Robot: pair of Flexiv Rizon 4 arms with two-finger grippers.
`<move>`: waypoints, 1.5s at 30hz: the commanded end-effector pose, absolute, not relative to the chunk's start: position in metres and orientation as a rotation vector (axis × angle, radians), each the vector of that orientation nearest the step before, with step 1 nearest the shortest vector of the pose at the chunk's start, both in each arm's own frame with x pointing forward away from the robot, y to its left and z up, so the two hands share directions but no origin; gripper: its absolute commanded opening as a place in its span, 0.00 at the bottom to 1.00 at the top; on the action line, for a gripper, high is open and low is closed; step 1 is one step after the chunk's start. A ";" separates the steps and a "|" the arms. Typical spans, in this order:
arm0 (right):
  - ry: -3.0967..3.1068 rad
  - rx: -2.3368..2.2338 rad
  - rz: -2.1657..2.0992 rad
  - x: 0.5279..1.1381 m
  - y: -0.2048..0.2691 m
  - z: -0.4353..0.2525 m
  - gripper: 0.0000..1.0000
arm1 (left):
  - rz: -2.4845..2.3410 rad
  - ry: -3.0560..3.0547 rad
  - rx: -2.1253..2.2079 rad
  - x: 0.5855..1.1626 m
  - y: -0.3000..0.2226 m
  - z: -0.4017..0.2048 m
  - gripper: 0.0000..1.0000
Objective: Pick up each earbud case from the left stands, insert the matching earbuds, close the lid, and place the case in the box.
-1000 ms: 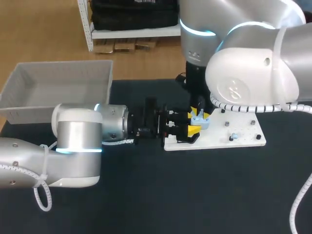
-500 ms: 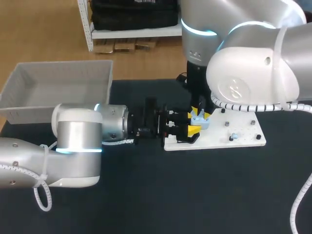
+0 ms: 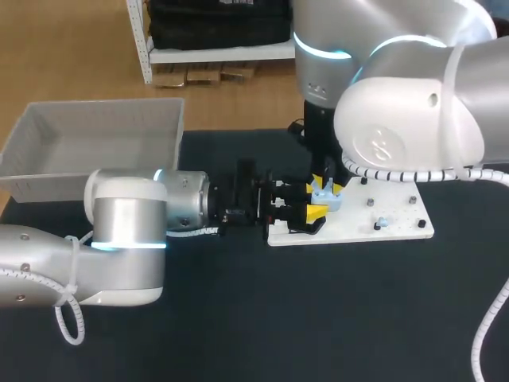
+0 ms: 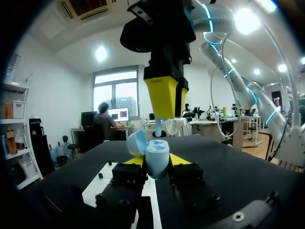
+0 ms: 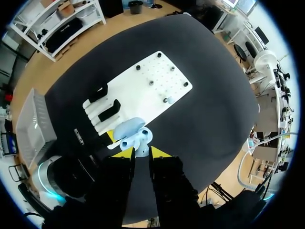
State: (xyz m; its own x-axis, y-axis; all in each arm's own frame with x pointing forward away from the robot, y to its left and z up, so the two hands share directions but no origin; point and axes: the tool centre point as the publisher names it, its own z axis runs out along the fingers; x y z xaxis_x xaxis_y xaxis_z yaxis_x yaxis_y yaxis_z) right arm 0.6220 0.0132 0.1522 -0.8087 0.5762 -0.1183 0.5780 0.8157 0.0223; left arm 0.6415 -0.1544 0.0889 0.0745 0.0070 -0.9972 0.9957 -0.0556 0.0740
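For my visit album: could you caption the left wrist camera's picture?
Left gripper holds an open blue earbud case while right gripper holds an earbud over it.

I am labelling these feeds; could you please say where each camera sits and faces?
Head view: above and behind, looking down on the table; left arm and right arm show.
Left wrist view: on the left wrist, looking level across the table; left claw grips the earbud case below an earbud.
Right wrist view: on the right wrist, looking straight down; right claw holds that earbud.
All three share the earbud case.
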 end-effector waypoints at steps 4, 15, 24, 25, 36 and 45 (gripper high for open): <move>2.884 0.922 -0.037 0.623 0.015 0.151 0.00 | -1.185 1.135 1.289 0.641 -0.155 0.088 0.00; 2.886 0.930 -0.039 0.624 0.015 0.150 0.00 | -1.185 1.135 1.289 0.641 -0.155 0.088 0.00; 2.885 0.942 -0.044 0.625 0.013 0.148 0.00 | -1.185 1.135 1.289 0.641 -0.155 0.088 0.00; 2.884 0.944 -0.044 0.625 0.012 0.148 0.00 | -1.185 1.135 1.289 0.641 -0.155 0.088 0.00; 2.878 0.955 -0.047 0.626 0.011 0.148 0.00 | -1.185 1.135 1.289 0.641 -0.155 0.088 0.00; 2.878 0.959 -0.053 0.626 0.010 0.147 0.00 | -1.185 1.135 1.289 0.641 -0.155 0.088 0.00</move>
State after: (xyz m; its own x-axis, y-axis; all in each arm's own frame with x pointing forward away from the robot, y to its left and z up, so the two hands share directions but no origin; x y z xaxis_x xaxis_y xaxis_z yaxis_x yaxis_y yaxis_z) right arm 0.6254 0.0092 0.1474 -0.7956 0.5952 -0.1130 0.5987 0.8009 0.0038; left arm 0.6415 -0.1544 0.0889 0.0745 0.0070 -0.9972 0.9957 -0.0556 0.0740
